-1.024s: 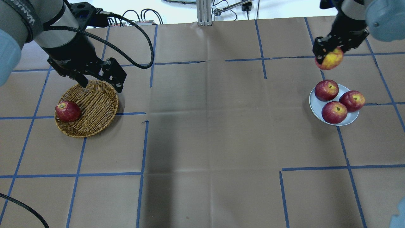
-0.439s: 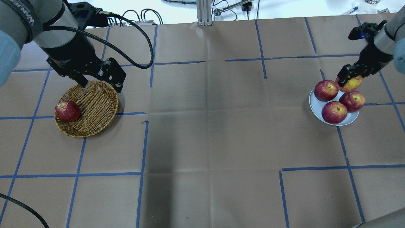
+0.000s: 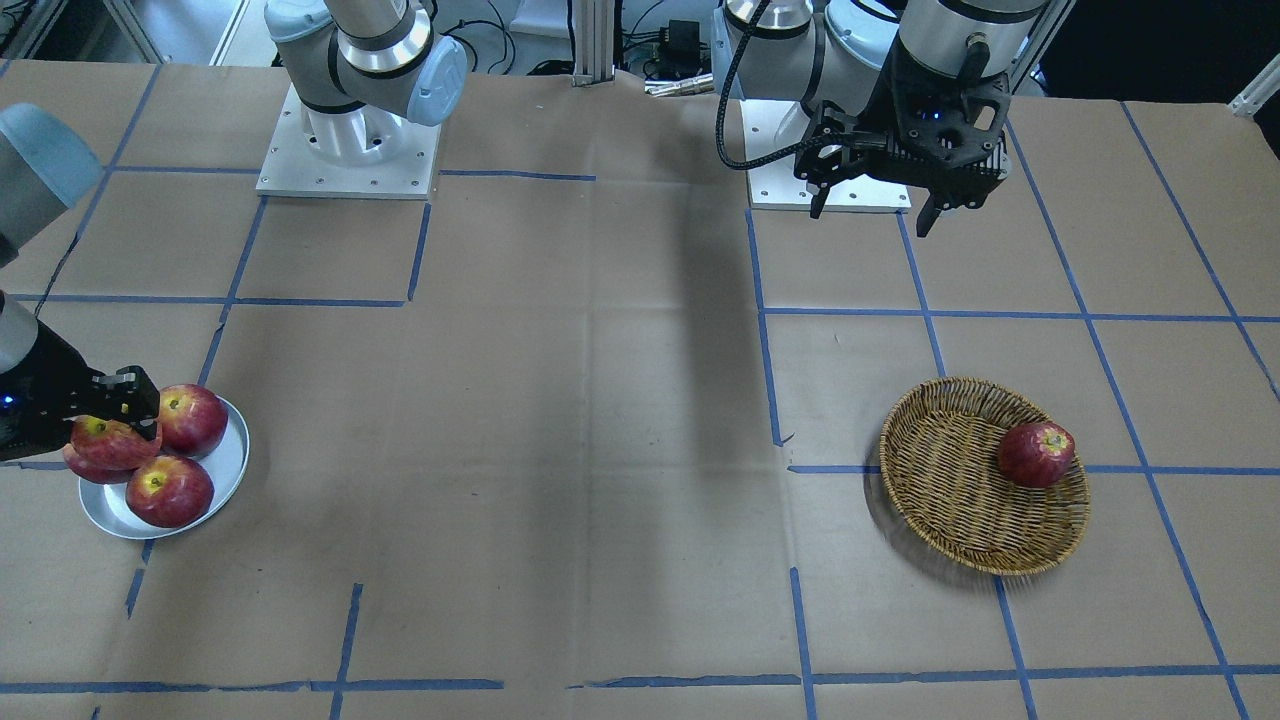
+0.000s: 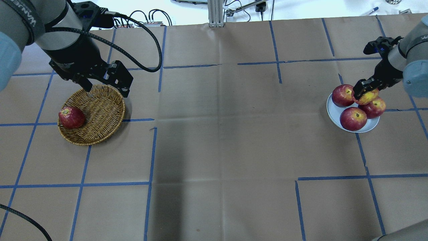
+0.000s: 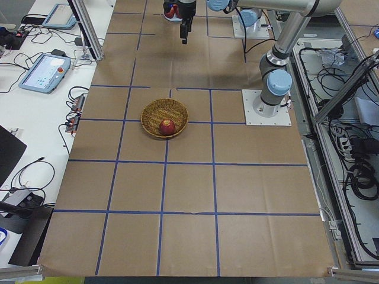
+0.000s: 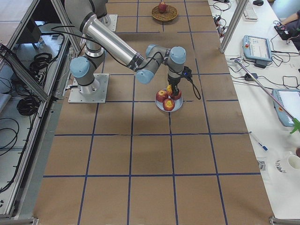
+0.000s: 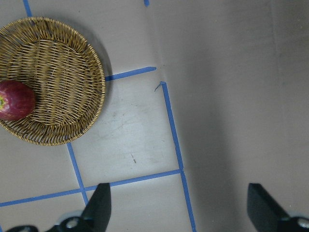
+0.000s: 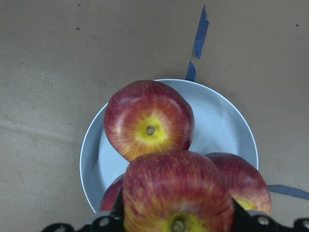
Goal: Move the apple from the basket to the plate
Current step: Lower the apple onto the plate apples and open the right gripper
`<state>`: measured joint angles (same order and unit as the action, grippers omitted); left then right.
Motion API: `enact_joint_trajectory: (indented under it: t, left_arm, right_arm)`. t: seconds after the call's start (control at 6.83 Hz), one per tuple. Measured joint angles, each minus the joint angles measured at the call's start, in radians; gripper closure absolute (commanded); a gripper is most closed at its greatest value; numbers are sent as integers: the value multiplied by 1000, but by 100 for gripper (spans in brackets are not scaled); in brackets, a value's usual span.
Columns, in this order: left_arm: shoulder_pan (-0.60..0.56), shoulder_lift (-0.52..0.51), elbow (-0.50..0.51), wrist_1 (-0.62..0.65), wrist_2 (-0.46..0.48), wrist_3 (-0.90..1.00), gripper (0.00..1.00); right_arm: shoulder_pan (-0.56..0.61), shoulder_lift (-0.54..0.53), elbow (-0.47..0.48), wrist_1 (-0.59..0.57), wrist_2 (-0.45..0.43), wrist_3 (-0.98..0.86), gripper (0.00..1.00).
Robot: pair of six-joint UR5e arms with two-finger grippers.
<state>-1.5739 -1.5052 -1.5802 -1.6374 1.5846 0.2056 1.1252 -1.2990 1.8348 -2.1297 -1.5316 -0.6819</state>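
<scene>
Pinkish-yellow apple [image 4: 367,97] pinched in right pincer [image 4: 365,90], low over the pale blue plate [image 4: 332,112]. It sits above the three red apples [image 4: 353,118] lying there; can't tell if it's touching them. Left pincer [image 4: 106,91] spread wide, hanging above the brown-paper tabletop [image 4: 217,134] beside the wicker basket [image 4: 100,113]. One dark red apple [image 4: 71,117] lies in the basket.

Table [image 4: 214,140] is covered in brown paper and divided into squares by blue tape [image 4: 113,184]. An aluminium post [image 4: 215,13] is fixed at its far edge. White benches [image 5: 23,112] alongside are occupied by teach pendants [image 5: 44,72] and loose cables [image 5: 26,171].
</scene>
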Motion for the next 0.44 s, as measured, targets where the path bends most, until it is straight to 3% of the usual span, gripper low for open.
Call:
enact_joint_trajectory:
  t: [0.15,0.29,0.44]
  left_arm:
    - [0,0,0,0,0,0,1]
    - [0,0,1,0,0,0,1]
    - [0,0,1,0,0,0,1]
  right_arm:
    - [0,1,3,-3,-4,0,46]
    - [-1,1,3,-5,-6,1,20]
    - [-3,2,3,-6,-6,0,0]
